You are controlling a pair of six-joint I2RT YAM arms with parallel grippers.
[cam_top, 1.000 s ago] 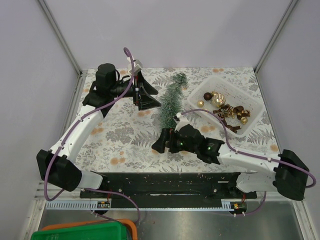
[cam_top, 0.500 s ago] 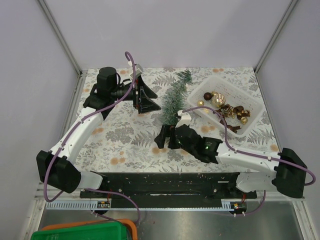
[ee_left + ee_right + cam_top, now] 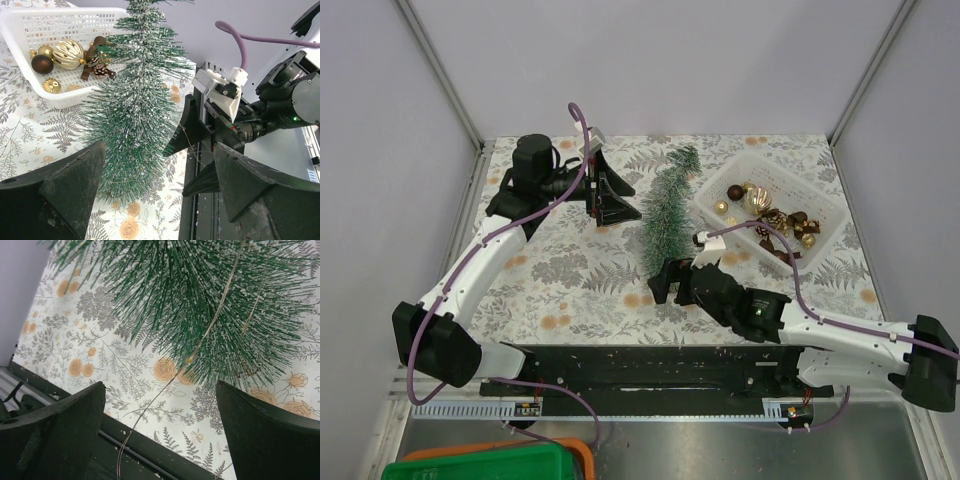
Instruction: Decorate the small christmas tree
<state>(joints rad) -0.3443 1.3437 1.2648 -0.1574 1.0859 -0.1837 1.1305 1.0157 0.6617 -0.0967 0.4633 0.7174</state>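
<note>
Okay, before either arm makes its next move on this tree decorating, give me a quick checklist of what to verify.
1. Small christmas tree standing upright: ok.
2. Left gripper open and empty: ok.
3. Right gripper open and empty, low by the tree: ok.
4. Thin wire hanging from the bristles, clear of both grippers: cannot tell.
5. Baubles inside the white basket: ok.

**Soft, even light; dark shapes in the wrist-view corners**

The top view is bright and evenly lit from above. Shadows beside the arms on the surface (image 3: pixel 580 285) are faint and soft-edged. In the left wrist view the tree (image 3: pixel 142 100) is sharp, its frost catching light, and the basket (image 3: pixel 30 25) is near-white. The fingers of the left gripper (image 3: pixel 159 150) and right gripper (image 3: pixel 160 385) are dark, slightly soft shapes in the bottom corners.
</note>
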